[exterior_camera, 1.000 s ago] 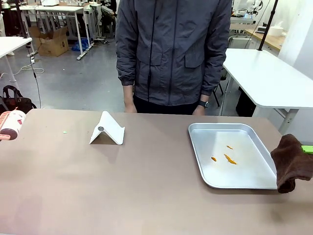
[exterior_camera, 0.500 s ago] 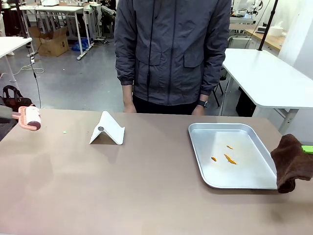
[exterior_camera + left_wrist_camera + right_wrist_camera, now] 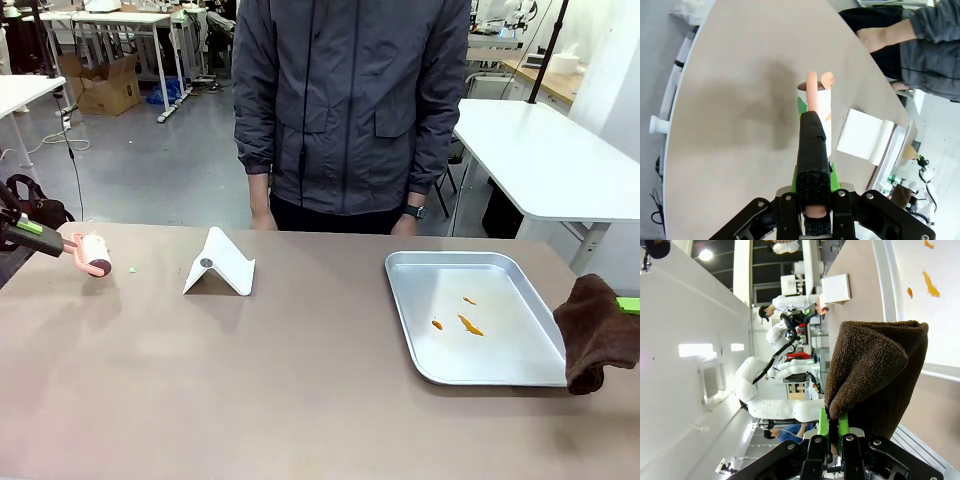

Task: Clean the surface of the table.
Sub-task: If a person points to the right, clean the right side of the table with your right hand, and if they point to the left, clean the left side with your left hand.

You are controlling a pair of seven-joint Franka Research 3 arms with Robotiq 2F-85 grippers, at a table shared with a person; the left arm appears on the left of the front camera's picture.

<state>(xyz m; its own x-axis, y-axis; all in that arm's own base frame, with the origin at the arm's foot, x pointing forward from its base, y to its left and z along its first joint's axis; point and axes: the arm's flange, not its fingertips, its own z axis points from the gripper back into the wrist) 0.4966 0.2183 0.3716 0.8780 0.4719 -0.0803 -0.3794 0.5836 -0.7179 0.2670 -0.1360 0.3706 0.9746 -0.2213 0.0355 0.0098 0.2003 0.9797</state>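
Over the table [image 3: 300,400], a lint roller [image 3: 97,254] is clamped by the left gripper [image 3: 813,182].
Handle aimed along the table's length; brown cloth [image 3: 875,370] pinched by the right gripper [image 3: 833,424].

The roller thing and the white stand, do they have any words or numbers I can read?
None can be read.
The roller has a green-and-white patch, too blurred to read.
The white stand has a small round mark, too small to read.
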